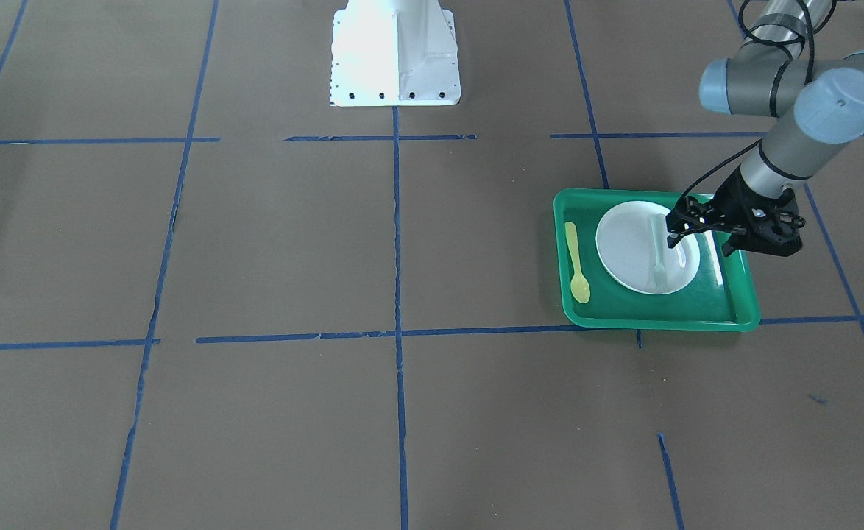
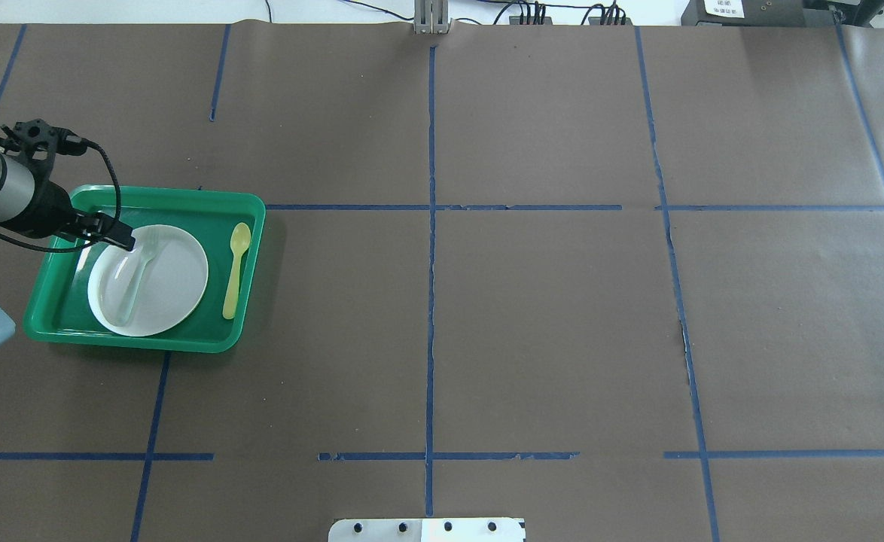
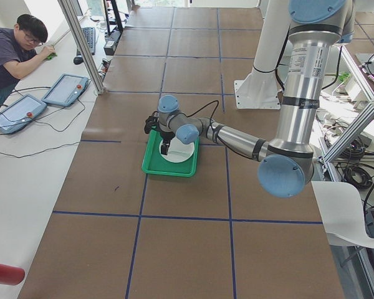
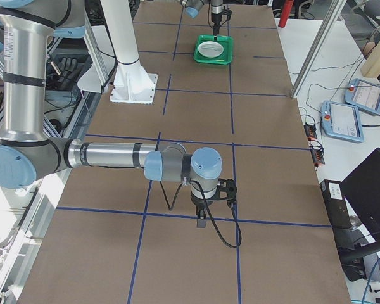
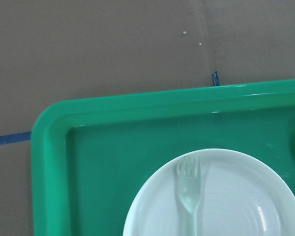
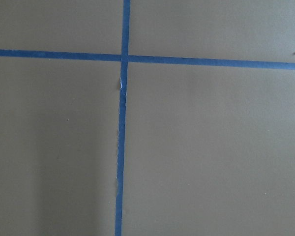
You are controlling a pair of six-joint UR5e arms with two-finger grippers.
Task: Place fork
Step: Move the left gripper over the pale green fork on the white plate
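Note:
The pale fork (image 1: 657, 265) lies flat and free on the white plate (image 1: 627, 250) inside the green tray (image 1: 660, 324), tines pointing away from the robot. It also shows in the overhead view (image 2: 137, 282) and in the left wrist view (image 5: 189, 191). My left gripper (image 1: 700, 243) hovers over the plate's side nearest the robot's left, by the fork's tine end, open and empty; it also shows in the overhead view (image 2: 103, 245). My right gripper (image 4: 201, 218) hangs over bare table far from the tray; I cannot tell whether it is open or shut.
A yellow spoon (image 2: 235, 271) lies in the tray beside the plate, on the side away from my left gripper. The white robot base (image 1: 395, 51) stands at mid table. Blue tape lines cross the brown table. An operator (image 3: 12, 50) sits beyond the table's end.

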